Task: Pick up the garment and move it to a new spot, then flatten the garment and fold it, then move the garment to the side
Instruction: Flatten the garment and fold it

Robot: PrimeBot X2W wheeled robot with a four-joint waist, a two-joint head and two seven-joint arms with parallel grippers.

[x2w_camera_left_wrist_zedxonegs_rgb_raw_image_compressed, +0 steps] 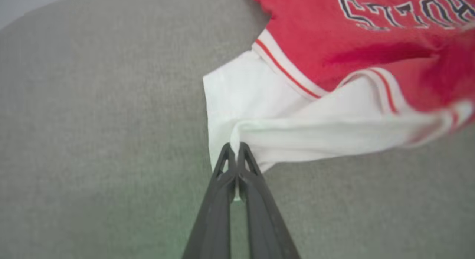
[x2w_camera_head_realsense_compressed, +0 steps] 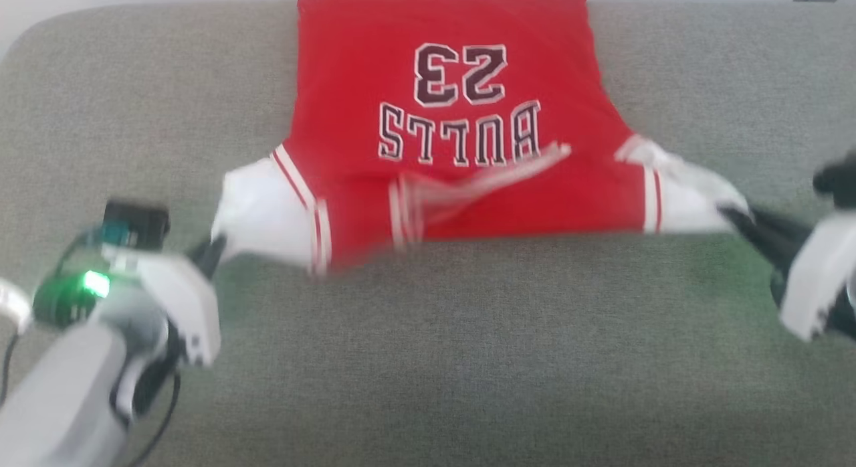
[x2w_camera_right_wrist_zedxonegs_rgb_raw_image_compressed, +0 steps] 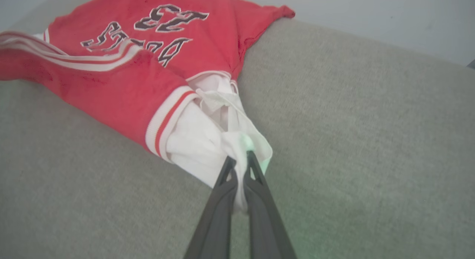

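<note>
Bearing one thing on grey woven upholstery (x2w_camera_head_realsense_compressed: 468, 360): the garment (x2w_camera_head_realsense_compressed: 455, 186). Lying printed side up at the far middle, reaching the back edge, stretching white sleeves out to both sides, folding striped trim over the lettering.

The left arm (x2w_camera_head_realsense_compressed: 60, 393) is reaching in from the lower left, its pale wrist (x2w_camera_head_realsense_compressed: 177, 300) angling up and inward, with a green light (x2w_camera_head_realsense_compressed: 95, 284) glowing beside it. Its jaws are pressing together, the dark fingers (x2w_camera_left_wrist_zedxonegs_rgb_raw_image_compressed: 217, 199) pinching one white sleeve of the garment (x2w_camera_head_realsense_compressed: 461, 193). The right arm (x2w_camera_head_realsense_compressed: 819, 279) is coming in at the right edge, its fingers (x2w_camera_right_wrist_zedxonegs_rgb_raw_image_compressed: 220, 207) pointing inward. Its jaws are likewise clamping tight on the other white sleeve. The two arms are sitting wide apart.
</note>
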